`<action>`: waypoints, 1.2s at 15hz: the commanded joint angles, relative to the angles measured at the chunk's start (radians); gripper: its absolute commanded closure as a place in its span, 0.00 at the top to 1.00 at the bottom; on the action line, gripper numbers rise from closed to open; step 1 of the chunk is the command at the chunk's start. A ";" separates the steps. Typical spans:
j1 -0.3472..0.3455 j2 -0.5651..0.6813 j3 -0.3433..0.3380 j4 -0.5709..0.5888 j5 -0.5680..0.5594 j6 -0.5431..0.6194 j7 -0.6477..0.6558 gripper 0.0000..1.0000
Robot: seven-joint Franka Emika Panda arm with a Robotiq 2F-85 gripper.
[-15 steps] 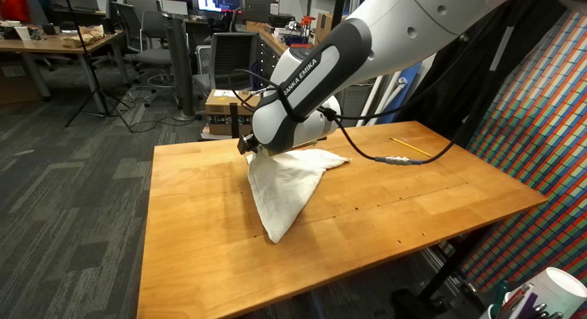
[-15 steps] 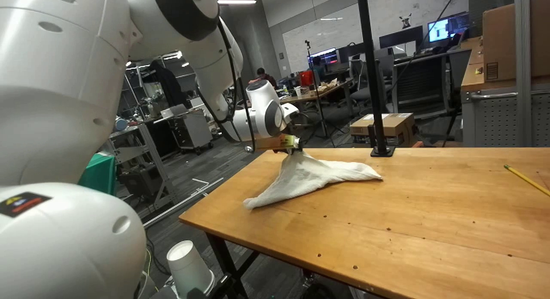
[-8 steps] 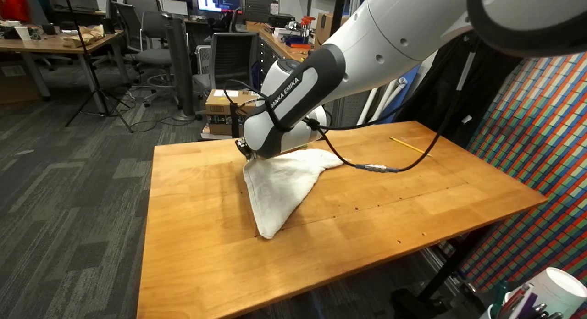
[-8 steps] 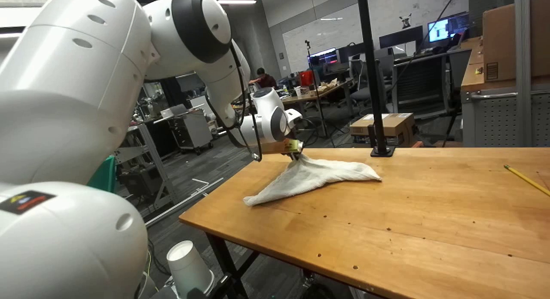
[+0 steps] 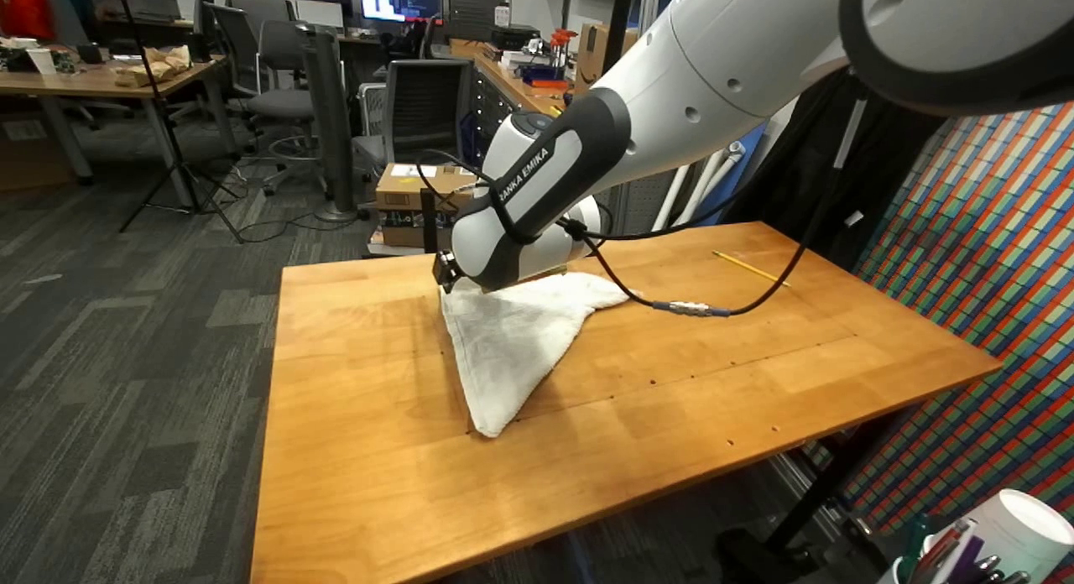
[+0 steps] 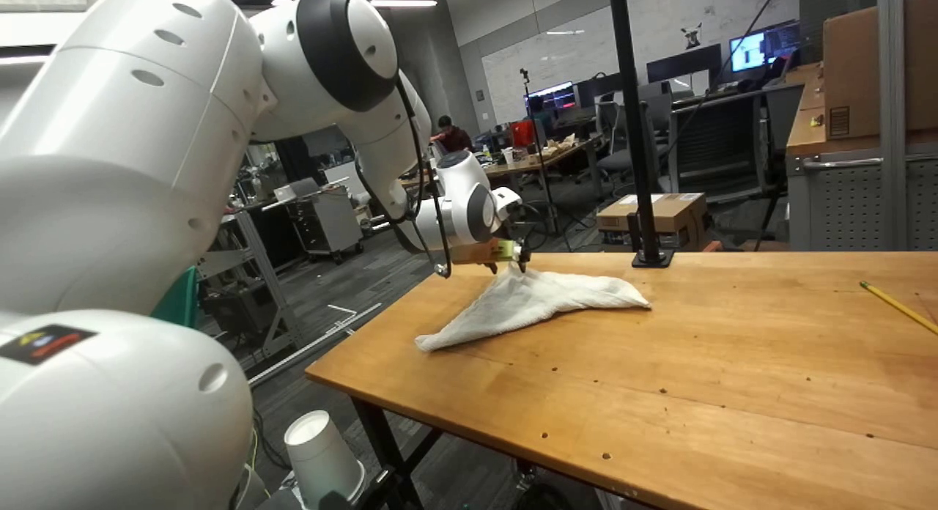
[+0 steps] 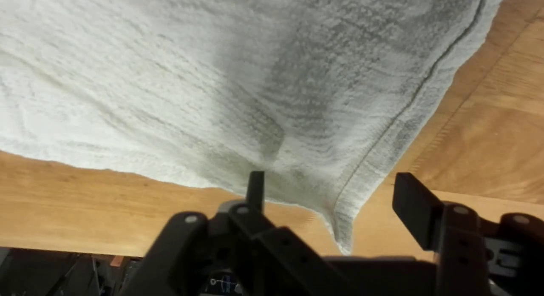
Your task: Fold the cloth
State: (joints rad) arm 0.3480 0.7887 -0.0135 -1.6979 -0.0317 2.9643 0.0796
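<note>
The white cloth [image 5: 513, 341] lies folded over into a rough triangle on the wooden table, its near point toward the front in an exterior view. Low over its back corner stands my gripper [image 6: 508, 268], fingers spread. In the wrist view the cloth [image 7: 238, 87] fills the upper part and narrows to a pinched, creased corner between the jaws. My gripper [image 7: 330, 177] is wide apart there, with a gap from each of its fingers [image 7: 416, 211] to that corner. The arm hides most of the gripper in an exterior view.
A yellow pencil [image 5: 751, 268] lies at the far side of the table [image 5: 369, 483]. A black post [image 6: 645, 165] is fixed at the table's edge. Beyond that edge is a cardboard box [image 6: 654, 218]. A cable [image 5: 625, 273] hangs from the arm over the tabletop.
My gripper came down with the cloth's corner, then its jaws spread and let the corner go. The corner has sunk lower toward the table, and the arm has shifted slightly.
</note>
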 commanded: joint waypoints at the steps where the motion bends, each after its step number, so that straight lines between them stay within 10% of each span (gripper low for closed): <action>1: 0.018 -0.062 -0.047 -0.064 -0.020 -0.001 0.050 1.00; 18: -0.003 -0.150 -0.284 -0.221 -0.116 0.036 0.066 1.00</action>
State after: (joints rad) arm 0.3416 0.6617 -0.2624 -1.8830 -0.0987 2.9729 0.1161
